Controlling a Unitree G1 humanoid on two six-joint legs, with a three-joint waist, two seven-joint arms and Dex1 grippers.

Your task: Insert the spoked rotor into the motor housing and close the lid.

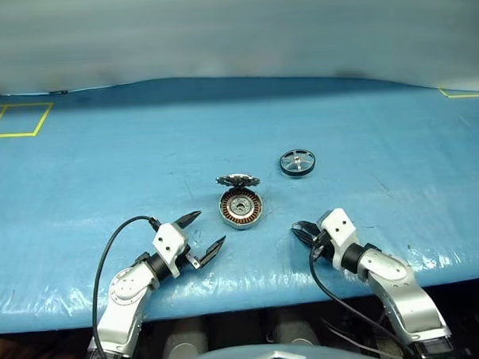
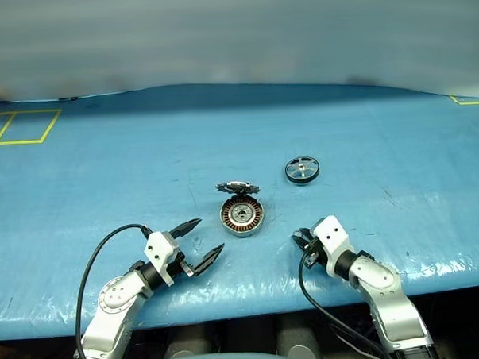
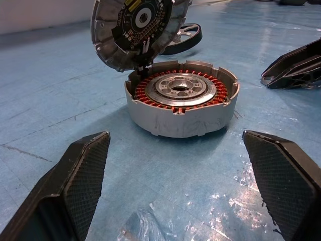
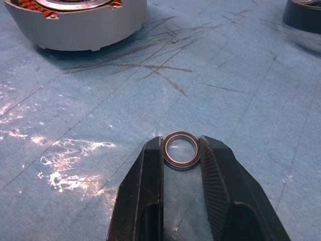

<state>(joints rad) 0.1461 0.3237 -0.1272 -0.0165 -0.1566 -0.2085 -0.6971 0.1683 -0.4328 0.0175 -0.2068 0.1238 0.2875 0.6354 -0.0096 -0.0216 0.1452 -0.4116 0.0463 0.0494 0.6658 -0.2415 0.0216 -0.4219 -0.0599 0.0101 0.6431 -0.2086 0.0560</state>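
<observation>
Two jobs remain, as you have the right gripper (image 4: 181, 150) clamped on a small ring (image 4: 181, 149), perhaps a bearing. Left gripper (image 3: 175, 188) gapes before the motor housing (image 1: 241, 208), lid (image 1: 238, 180) raised; the spoked rotor (image 1: 297, 163) lies beyond. Fetch it next.

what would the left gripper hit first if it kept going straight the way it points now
Most likely the motor housing. The left gripper, fingers open, has the housing centred between them with bare blue table in between. The raised lid stands at the housing's far edge, so the near wall comes first.
</observation>
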